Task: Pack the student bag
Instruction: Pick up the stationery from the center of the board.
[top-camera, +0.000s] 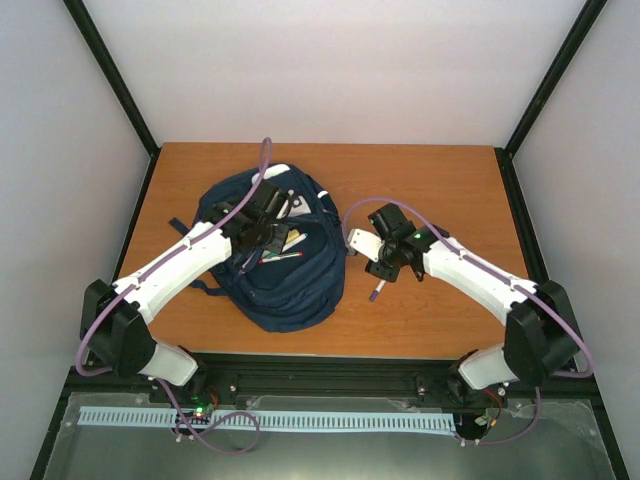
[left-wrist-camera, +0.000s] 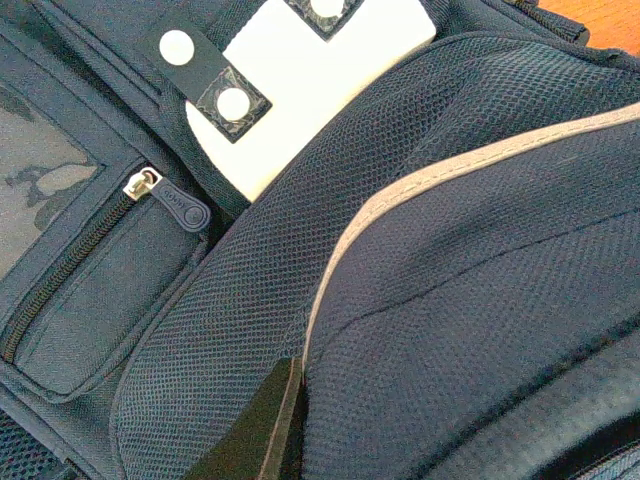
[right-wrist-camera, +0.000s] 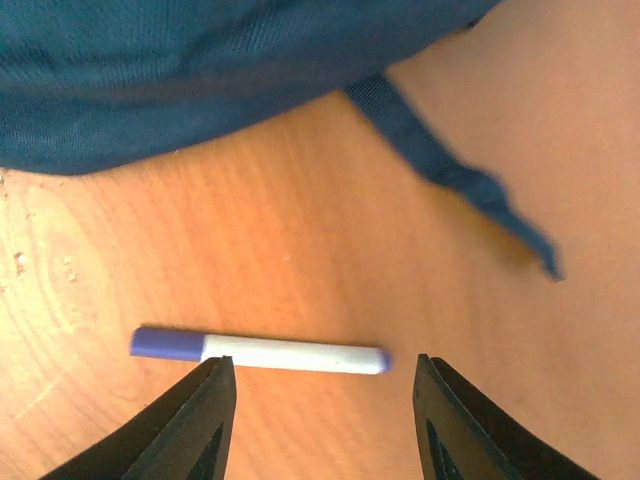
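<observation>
Top external view is showing the student bag (top-camera: 285, 285) lying flat on the wooden table (top-camera: 440, 180), with the left arm reaching over it so that the left gripper (top-camera: 262, 228) is hanging directly above the bag's upper half. From here the fingers are looking like one dark mass against the navy fabric, so whether they are open or closed cannot be told. Just beside that gripper, on the bag, a thin red pen (top-camera: 283, 257) and something white (top-camera: 293, 240) are showing.

Left wrist view is looking straight down at the bag (left-wrist-camera: 480, 300) from close above, and one of its own fingers is appearing at the bottom edge. Below the camera a white patch (left-wrist-camera: 310, 80) with dark snap tabs is sitting next to a zipped pocket, whose zipper pull (left-wrist-camera: 165, 198) is lying at the closed end. Mesh fabric (left-wrist-camera: 250, 300) and a grey piped edge (left-wrist-camera: 420, 190) are crossing the picture.

Right gripper (top-camera: 383, 265) is hovering over bare table just beside the bag's edge, not touching it. In the right wrist view the right gripper (right-wrist-camera: 322, 388) is standing about half open and holding nothing. A white marker (right-wrist-camera: 290, 353) with a purple cap is lying on the wood directly under the fingertips, across the gap between them. Beyond the marker, the bag (right-wrist-camera: 200, 70) and one loose strap (right-wrist-camera: 450, 170) are resting on the table (right-wrist-camera: 300, 230).
</observation>
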